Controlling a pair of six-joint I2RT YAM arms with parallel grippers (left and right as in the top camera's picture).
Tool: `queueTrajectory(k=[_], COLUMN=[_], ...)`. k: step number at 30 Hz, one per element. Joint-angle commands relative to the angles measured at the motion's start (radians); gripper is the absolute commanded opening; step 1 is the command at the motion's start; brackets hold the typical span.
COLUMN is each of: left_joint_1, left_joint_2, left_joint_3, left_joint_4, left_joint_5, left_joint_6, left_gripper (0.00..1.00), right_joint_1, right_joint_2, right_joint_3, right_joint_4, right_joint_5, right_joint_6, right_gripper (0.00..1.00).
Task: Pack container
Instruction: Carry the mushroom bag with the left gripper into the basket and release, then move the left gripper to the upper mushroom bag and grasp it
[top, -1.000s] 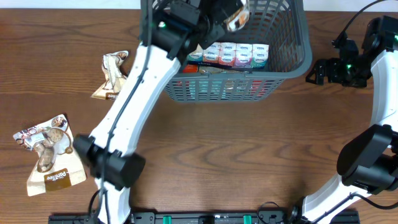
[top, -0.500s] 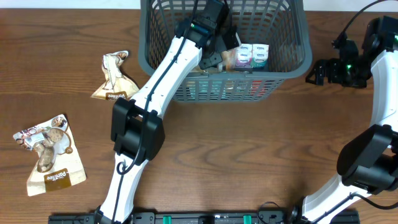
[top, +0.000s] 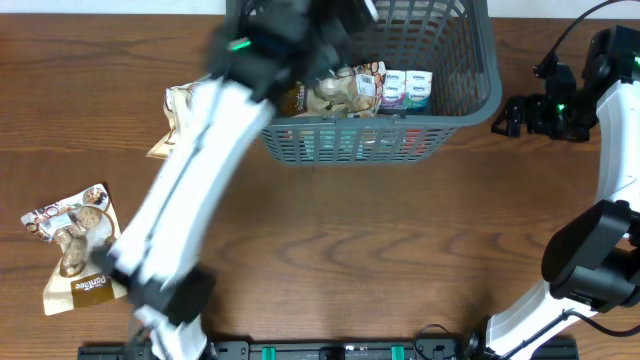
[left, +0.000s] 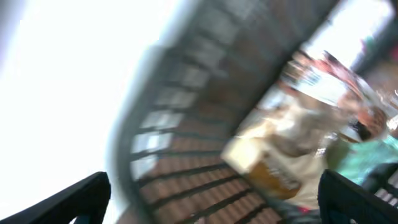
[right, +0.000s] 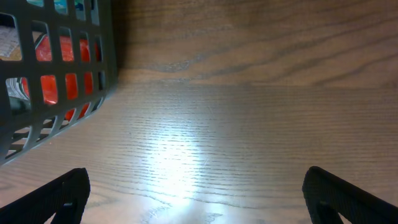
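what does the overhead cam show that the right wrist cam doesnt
Only the overhead: two snack packets on the wood left of the container, the nearer packet and the farther packet; the blurred left arm reaching over the container; and the packed packets lying inside it.
Only the right wrist: the right gripper seen close, its fingers apart with nothing between them.
Both: the container (just one corner in the wrist view), something red behind its mesh, and the wooden table.

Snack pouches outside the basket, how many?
2 brown-and-white pouches: one beside the dark grey mesh basket's left wall, one near the table's left edge. Left arm may hide more.
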Motion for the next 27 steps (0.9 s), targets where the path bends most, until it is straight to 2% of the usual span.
queueTrajectory(k=[1,6,11,15,18,27], left_joint_1=[0.072,0.274,0.471,0.575,0.621,0.64], left_joint_2=[-0.145,-0.207,-0.114,0.019,0.141,0.458], left_joint_3=[0.023,0.023,0.021,0.021,0.021,0.021], left_joint_4=[-0.005,-0.07,-0.174,-0.209,-0.217,-0.253], left_joint_5=[-0.093,-0.095,-0.07,0.05,0.072,0.185], left_joint_6=[-0.124,-0.441,-0.645,-0.703,-0.747,-0.757], left_gripper=[0.95,0.96,1.0,0.99,0.99,0.99], right_joint_1=[0.001,0.002,0.002,0.003,0.003,0.003], right_joint_2=[-0.005,-0.005,-0.005,-0.005,-0.005,-0.005], right_joint_3=[-0.003,-0.003,-0.003,-0.003,-0.003,-0.003], right_joint_4=[0.0,-0.001,-0.002,-0.002,-0.002,-0.002], right_joint_5=[-0.011,-0.011,-0.012,-0.027,-0.027,-0.026], right_joint_6=[-0.013,-0.013,-0.013,-0.013,-0.013,-0.013], right_gripper=[0.99,0.99,0.99,0.99,0.99,0.99])
